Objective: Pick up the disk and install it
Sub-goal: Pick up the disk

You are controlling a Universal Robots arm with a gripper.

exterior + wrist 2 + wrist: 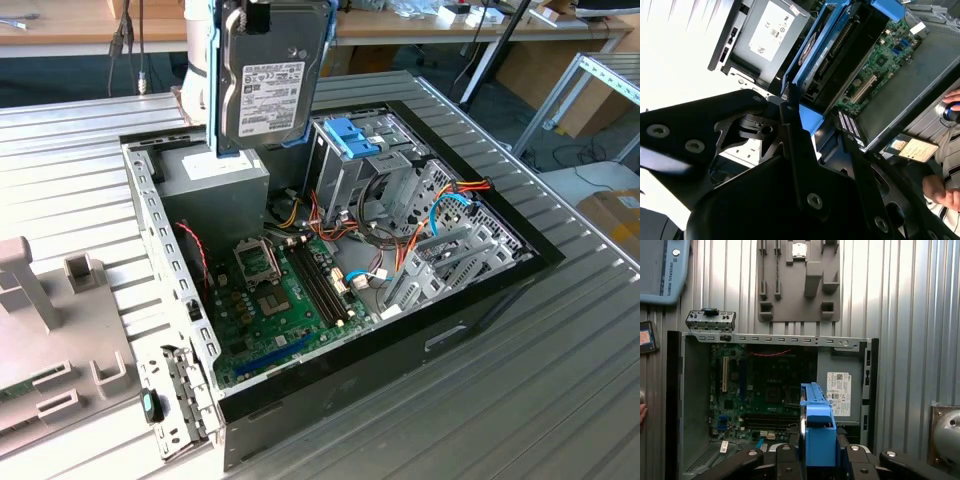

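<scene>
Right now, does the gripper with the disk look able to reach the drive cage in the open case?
Probably yes. The gripper holds the disk upright above the case, whose side is off; nothing covers the drive cage, though cables lie close beside it.

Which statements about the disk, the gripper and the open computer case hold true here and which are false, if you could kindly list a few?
1. The disk is held up in the air over the open computer case. True.
2. The disk sits inside the drive cage. False: it is outside the cage, hanging from the gripper.
3. The gripper is shut on the disk's blue carrier. True.
4. The case's side is covered. False: it is open and the motherboard shows.
5. A grey tray lies on the ribbed table beside the case. True.
</scene>
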